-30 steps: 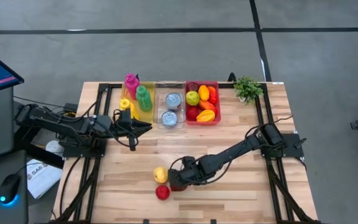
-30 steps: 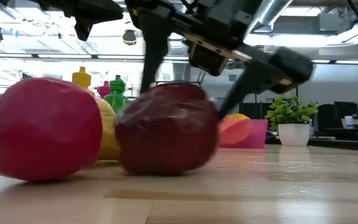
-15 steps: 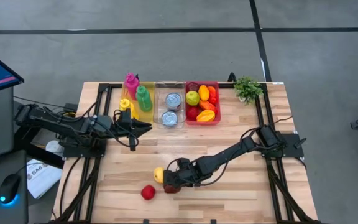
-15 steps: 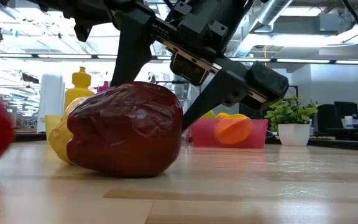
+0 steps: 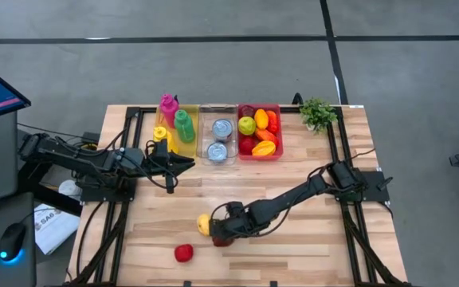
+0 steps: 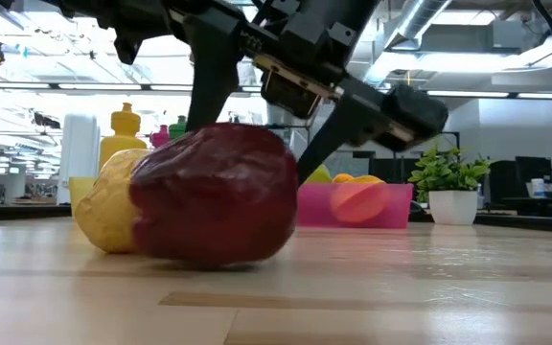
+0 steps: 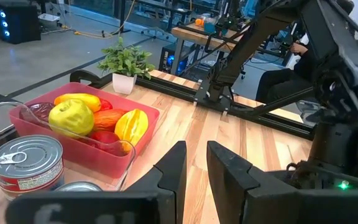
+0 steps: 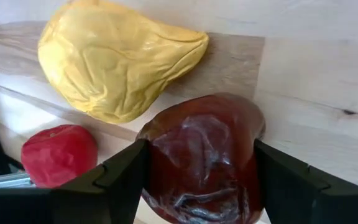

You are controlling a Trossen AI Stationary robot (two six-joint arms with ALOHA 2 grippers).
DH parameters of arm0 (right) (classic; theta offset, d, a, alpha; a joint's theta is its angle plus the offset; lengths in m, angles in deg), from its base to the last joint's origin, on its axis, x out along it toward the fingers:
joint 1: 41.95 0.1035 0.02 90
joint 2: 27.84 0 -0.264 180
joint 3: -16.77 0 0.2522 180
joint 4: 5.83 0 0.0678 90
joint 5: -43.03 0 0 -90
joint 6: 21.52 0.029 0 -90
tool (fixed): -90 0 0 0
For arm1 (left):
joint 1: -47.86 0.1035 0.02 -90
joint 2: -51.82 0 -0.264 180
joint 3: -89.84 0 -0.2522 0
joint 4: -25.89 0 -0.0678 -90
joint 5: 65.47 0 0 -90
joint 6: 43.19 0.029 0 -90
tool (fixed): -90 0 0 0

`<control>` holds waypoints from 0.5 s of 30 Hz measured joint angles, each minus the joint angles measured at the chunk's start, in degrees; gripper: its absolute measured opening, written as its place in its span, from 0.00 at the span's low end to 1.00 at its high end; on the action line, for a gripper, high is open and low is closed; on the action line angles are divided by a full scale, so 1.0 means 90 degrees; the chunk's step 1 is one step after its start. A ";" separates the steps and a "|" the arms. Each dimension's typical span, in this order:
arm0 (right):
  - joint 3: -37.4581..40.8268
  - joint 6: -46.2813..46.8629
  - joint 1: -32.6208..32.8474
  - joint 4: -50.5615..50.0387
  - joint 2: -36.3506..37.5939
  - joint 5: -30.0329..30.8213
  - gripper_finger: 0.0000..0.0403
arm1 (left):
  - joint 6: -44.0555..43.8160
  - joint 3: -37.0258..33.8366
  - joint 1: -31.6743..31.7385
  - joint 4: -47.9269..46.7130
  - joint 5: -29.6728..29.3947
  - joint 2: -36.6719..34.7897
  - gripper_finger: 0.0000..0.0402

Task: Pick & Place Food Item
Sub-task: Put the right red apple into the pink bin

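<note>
Right wrist view: my right gripper (image 8: pixel 201 163) straddles the dark red fruit (image 8: pixel 201 155), one finger on each flank, close against its skin; I judge the fingers to be closing on it but cannot yet call it a firm grip.
Where it lies: on the wooden table (image 5: pixel 309 247), toward the front edge and near the middle, with the yellow fruit (image 5: pixel 204 224) touching it on the side toward my left arm.
Loose neighbour: a small bright red fruit (image 5: pixel 183 253) sits apart from the pair, nearer the table's front edge.
Low view: the dark red fruit (image 6: pixel 214 196) rests on the boards, the dark fingers coming down behind and over it.
Surface: glossy and wrinkled, like moulded plastic or wax; I expect it to be light and hollow, slightly yielding, and slippery under hard pads.
Where to hold: across the widest part of the body, pads on opposite flanks, low enough that it cannot squirt upward; I would avoid the tapered end.
Risk: a round, light piece can roll away if one finger touches first, and the yellow fruit could be nudged along with it.
Likely destination: the red bin (image 5: pixel 277 131) of fruit at the back of the table, beside the clear bin of cans (image 5: pixel 218 140).
Left gripper (image 7: pixel 194 163): fingers nearly together on nothing, waiting at the left side of the table near the bottles (image 5: pixel 175 119).
</note>
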 joint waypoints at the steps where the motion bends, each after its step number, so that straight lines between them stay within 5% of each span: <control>1: -0.0090 -0.0041 -0.0005 -0.0182 0.0000 -0.0002 0.64 | -0.0002 0.0000 0.0002 0.0000 0.0000 0.0000 0.13; 15: -0.1985 -0.0820 -0.0169 -0.3343 0.0005 0.0513 0.63 | 0.0000 0.0000 0.0002 0.0002 0.0000 0.0000 0.13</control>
